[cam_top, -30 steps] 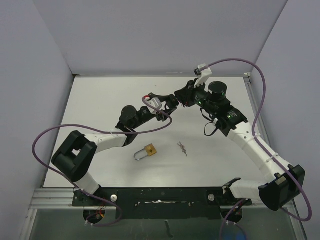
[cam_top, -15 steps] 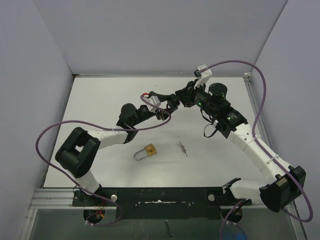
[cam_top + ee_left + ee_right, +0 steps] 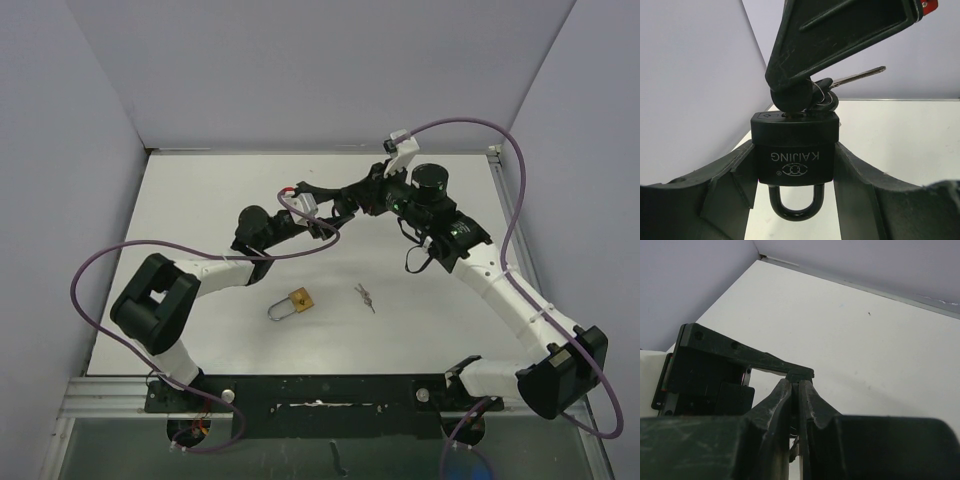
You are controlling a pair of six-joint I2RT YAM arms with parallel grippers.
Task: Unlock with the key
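Shifted slightly left, the black padlock [image 3: 794,150] hangs well inside table [image 3: 200,200] edges.

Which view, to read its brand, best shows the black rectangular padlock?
Left wrist: the black rectangular padlock fills the centre, lettering and shackle clear. Top external barely shows it between left gripper and right gripper; right wrist hides it behind its fingers.

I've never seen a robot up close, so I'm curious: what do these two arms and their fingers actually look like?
The left arm and right arm have white tube links between chunky black joints. A purple cable loops loosely off each. The fingers are matt black, angular and scuffed. A small white camera mount sits by the right wrist.
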